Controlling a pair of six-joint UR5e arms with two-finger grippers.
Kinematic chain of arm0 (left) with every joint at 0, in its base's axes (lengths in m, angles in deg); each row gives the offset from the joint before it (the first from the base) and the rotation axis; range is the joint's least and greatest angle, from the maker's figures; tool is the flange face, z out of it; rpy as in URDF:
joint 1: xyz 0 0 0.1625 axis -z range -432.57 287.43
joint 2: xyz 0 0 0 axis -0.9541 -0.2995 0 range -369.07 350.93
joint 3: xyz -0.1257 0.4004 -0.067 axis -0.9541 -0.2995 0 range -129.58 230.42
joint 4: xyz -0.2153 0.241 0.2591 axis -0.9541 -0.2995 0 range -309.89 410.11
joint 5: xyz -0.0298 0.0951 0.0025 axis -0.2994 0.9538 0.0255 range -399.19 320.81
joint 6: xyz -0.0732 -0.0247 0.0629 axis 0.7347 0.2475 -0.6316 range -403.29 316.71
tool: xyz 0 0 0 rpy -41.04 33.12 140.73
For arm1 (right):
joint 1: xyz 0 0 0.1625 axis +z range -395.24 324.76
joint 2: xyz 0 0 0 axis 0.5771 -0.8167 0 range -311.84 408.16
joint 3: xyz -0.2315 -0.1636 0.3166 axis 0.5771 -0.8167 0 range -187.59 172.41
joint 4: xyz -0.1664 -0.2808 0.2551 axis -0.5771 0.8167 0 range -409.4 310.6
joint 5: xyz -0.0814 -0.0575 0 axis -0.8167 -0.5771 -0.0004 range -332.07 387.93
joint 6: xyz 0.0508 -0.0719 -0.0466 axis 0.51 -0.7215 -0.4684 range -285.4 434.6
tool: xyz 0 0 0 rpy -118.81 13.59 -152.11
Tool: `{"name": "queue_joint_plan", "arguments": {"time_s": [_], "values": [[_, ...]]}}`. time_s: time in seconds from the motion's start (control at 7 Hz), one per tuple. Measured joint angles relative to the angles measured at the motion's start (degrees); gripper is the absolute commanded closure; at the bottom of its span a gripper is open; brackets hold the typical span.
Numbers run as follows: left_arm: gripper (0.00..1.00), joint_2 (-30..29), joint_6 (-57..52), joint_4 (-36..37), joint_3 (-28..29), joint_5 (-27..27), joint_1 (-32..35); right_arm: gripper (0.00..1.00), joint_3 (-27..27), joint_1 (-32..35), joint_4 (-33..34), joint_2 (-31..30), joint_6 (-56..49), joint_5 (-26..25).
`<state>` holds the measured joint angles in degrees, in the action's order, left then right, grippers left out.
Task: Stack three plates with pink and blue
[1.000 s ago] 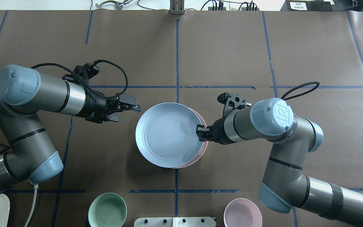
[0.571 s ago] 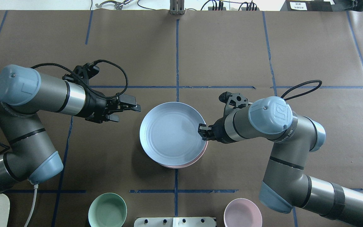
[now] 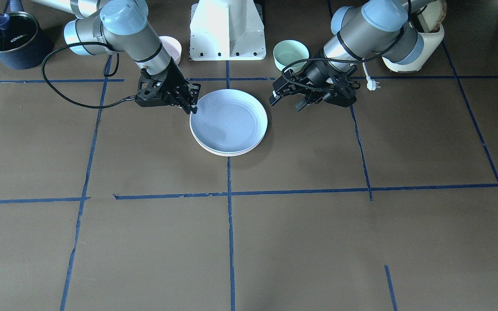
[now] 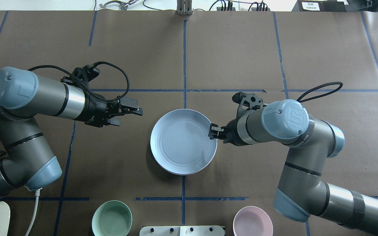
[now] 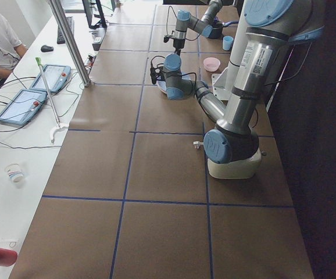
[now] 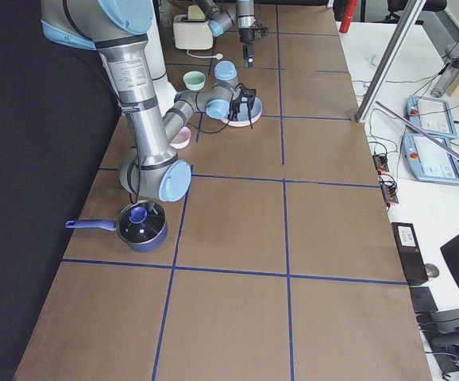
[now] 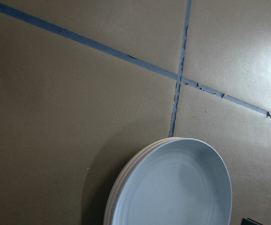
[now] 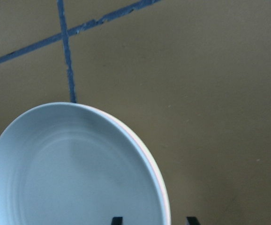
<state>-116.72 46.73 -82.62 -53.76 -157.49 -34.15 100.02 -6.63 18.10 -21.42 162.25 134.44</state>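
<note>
**Blue plate tops the stack**

Overhead shows only the blue plate (image 4: 182,144) mid-surface (image 4: 241,49). The left wrist view shows the pink plate (image 7: 117,190) beneath, and the front view the cream plate (image 3: 227,153). The right tool (image 4: 212,131) straddles the blue rim, fingers apart. The left tool (image 4: 130,117) is spread, well clear.

3 stacked plates (image 4: 183,141), 2 small bowls (image 4: 112,218) (1 green, 1 pink (image 4: 252,221)), 1 saucepan (image 3: 9,39)

A: Stack status?
B: 3 plates nested, flat, upright, middle of table (image 4: 241,49). Top: light blue plate (image 4: 183,141), faint concentric ridges. Below: pale pink plate (image 7: 119,187), then cream-white plate (image 3: 227,153); only rims show.
</note>
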Motion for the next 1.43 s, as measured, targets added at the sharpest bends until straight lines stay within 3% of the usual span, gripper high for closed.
{"name": "queue_joint_plan", "arguments": {"time_s": [0.29,0.71,1.14,1.43], "values": [[0.00,7.3,-12.7,0.3,1.0,-3.0,5.7,0.00,2.8,10.8,1.2,-7.5,-8.0,8.1],[0.00,16.0,-43.1,2.0,7.4,-12.1,23.0,0.00,-0.2,31.0,1.7,-19.8,-43.2,17.8],[0.00,18.1,-75.1,19.2,9.1,-14.8,40.9,0.00,-11.4,49.2,1.8,-22.8,-71.3,27.9],[0.00,17.9,-92.1,32.9,9.5,-13.8,48.5,0.00,-15.5,55.8,5.2,-23.1,-83.6,29.3]]}}
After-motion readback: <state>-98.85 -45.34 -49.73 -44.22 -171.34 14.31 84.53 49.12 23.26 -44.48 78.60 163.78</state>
